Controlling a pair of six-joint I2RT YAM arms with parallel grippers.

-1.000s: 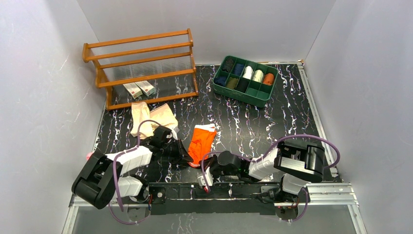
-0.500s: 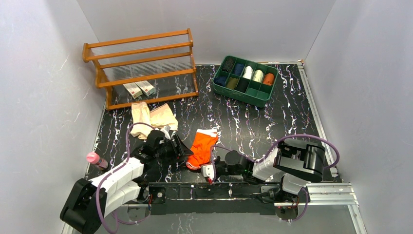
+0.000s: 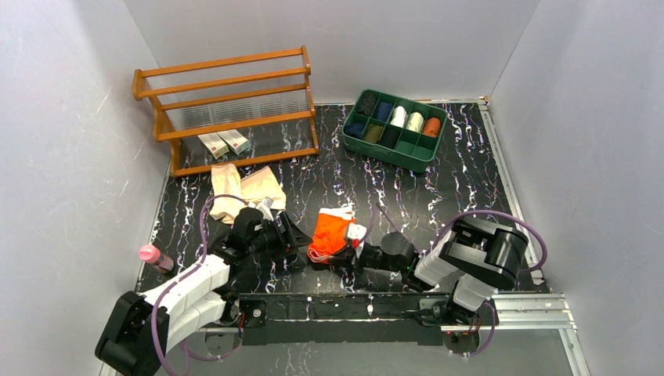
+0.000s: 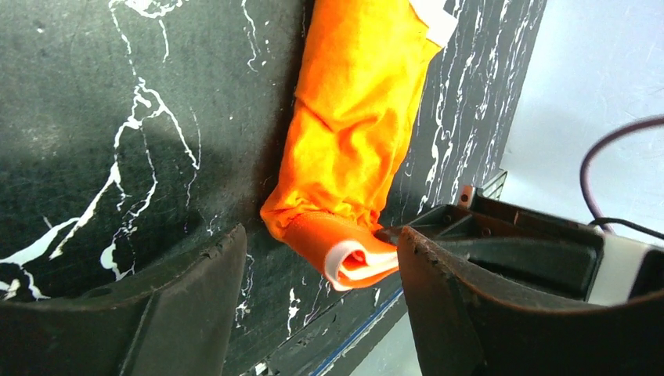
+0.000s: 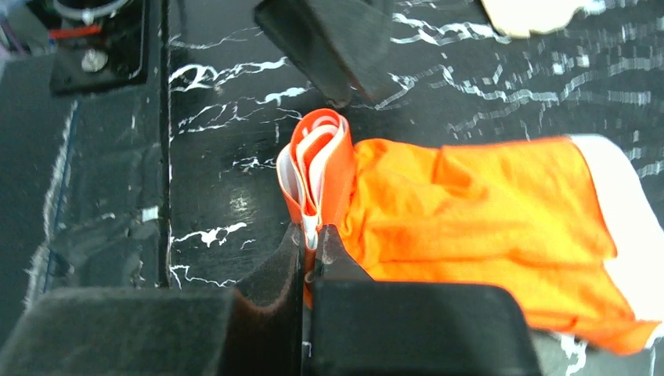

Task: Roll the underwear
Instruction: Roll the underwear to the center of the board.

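Observation:
The bright orange underwear [image 3: 332,232] with white trim lies bunched on the black marbled table, its near end folded over into a small loop [image 5: 317,168]. My right gripper [image 5: 312,237] is shut on that looped end, and it shows beside the cloth in the top view [image 3: 350,244]. My left gripper [image 4: 321,270] stands open just left of the garment [image 3: 290,235]. The rolled end [image 4: 352,254] lies between its fingers and close to the right one. The pale beige underwear [image 3: 244,189] lies flat farther back on the left.
A wooden rack [image 3: 227,110] with two small boxes [image 3: 224,143] stands at the back left. A green divided tray [image 3: 413,150] holding several rolls sits at the back right. A pink bottle [image 3: 150,254] lies at the left edge. Grey walls close in both sides.
My left gripper has opened and let go of the orange cloth. My right gripper has carried the near end away from the table's front edge, so the garment is shorter and bunched.

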